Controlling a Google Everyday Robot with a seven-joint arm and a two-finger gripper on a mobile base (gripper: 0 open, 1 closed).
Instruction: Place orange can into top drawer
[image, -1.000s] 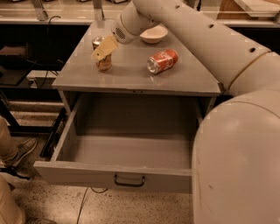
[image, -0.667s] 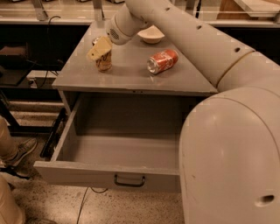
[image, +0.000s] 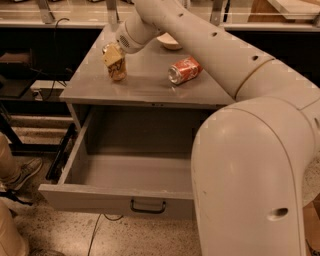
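Observation:
The orange can (image: 118, 70) stands upright on the left part of the grey cabinet top (image: 90, 82). My gripper (image: 113, 54) is right at the can's top, reaching in from the upper right and covering its rim. The top drawer (image: 90, 195) is pulled wide open below the cabinet top and nothing lies in the part I can see. Its dark handle (image: 148, 206) sits at the centre of the front panel. My arm (image: 250, 165) hides the drawer's right part.
A red-orange can (image: 184, 70) lies on its side at the middle of the cabinet top. A white bowl (image: 169, 42) sits behind it. A person's leg and shoe (image: 17, 172) are on the floor at the left, with cables (image: 60, 150) beside the drawer.
My gripper has shifted slightly left and down onto the orange can's top. The can, the red-orange can and the drawer stay in place.

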